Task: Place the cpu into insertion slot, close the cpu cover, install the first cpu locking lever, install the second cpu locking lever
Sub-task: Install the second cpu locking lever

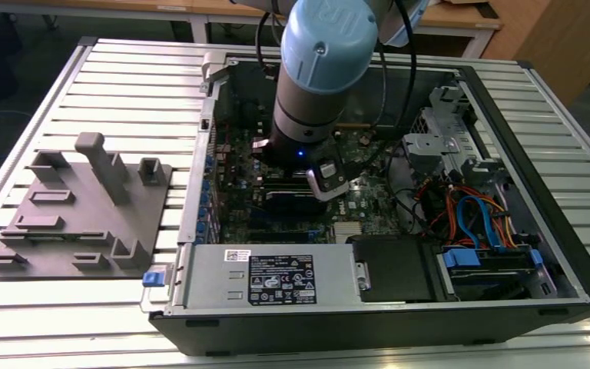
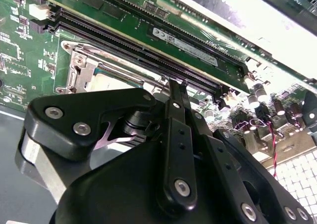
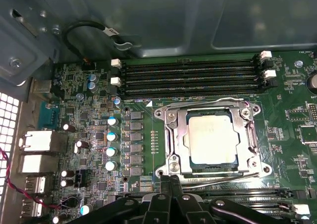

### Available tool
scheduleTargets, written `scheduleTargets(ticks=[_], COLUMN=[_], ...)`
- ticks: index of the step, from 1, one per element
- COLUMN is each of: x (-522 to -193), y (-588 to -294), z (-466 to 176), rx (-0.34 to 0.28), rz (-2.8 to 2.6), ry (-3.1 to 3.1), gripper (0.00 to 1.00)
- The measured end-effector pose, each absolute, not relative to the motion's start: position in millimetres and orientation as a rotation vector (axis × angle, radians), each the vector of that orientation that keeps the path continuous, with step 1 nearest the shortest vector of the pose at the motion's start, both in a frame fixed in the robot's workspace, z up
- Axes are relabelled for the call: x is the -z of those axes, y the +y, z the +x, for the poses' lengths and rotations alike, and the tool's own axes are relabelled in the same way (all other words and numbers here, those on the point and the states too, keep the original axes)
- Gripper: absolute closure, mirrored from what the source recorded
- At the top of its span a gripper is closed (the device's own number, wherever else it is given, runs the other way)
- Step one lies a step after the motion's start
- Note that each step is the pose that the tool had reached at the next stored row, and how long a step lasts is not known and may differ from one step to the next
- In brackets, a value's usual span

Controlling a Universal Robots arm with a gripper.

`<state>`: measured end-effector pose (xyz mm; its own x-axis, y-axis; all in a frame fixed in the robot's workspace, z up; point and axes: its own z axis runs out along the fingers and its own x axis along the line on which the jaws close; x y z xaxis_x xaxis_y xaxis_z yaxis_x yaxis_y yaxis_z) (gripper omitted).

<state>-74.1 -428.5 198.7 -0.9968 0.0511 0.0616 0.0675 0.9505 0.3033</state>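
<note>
Black gripper [image 3: 173,184] linkages sit nearest the lens in both wrist views, the jaws pressed together on nothing, their tip at the socket's edge. In the exterior view we note the open computer case [image 1: 398,307] on the slatted surface [image 1: 90,307], with the arm [image 1: 321,77] reaching down into it. On the motherboard [image 3: 89,149], the cpu [image 3: 212,138] lies seated in the insertion slot [image 3: 174,135], and the cpu cover [image 3: 214,110] appears closed over it. We judge placement and cover done; whether the locking levers are latched we cannot tell.
</note>
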Motion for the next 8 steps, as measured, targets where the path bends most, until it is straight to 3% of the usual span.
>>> scheduleTargets(ticks=[8], x=[-198.5], y=[-428.5], z=[-74.1], rx=[0.478], rz=[-0.093], ry=[-3.050], gripper=[0.90])
